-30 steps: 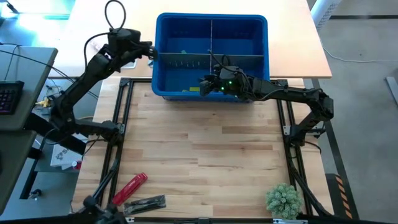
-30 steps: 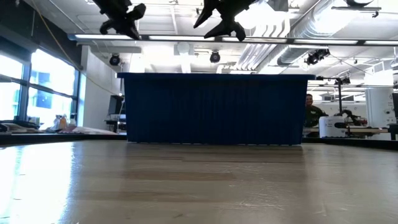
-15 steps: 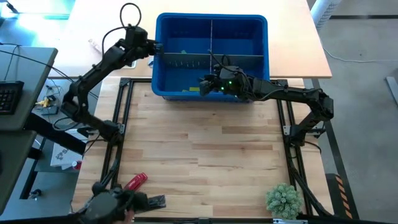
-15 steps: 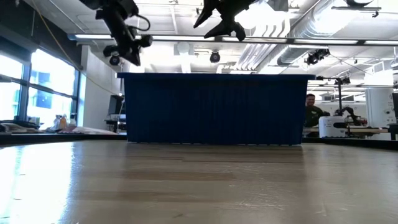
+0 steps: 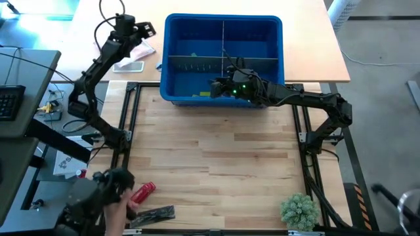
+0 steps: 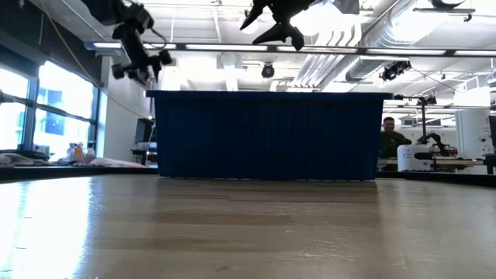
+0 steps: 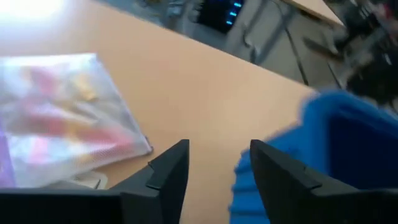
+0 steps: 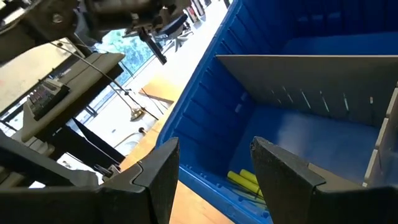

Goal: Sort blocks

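We see yellow-green blocks (image 5: 203, 94) lying in the near-left compartment of the blue bin (image 5: 223, 25), which sits at the far edge of the wooden table (image 5: 216, 170). The right tool (image 5: 214, 87) hovers above them, fingers spread and empty. The left tool (image 5: 148, 29) hangs beyond the bin's left wall over a clear plastic bag (image 7: 62, 118), fingers parted, holding nothing.

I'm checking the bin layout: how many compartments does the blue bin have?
4: the blue bin is split by grey dividers into far-left, far-right, near-left and near-right; the right gripper hides part of the near ones.
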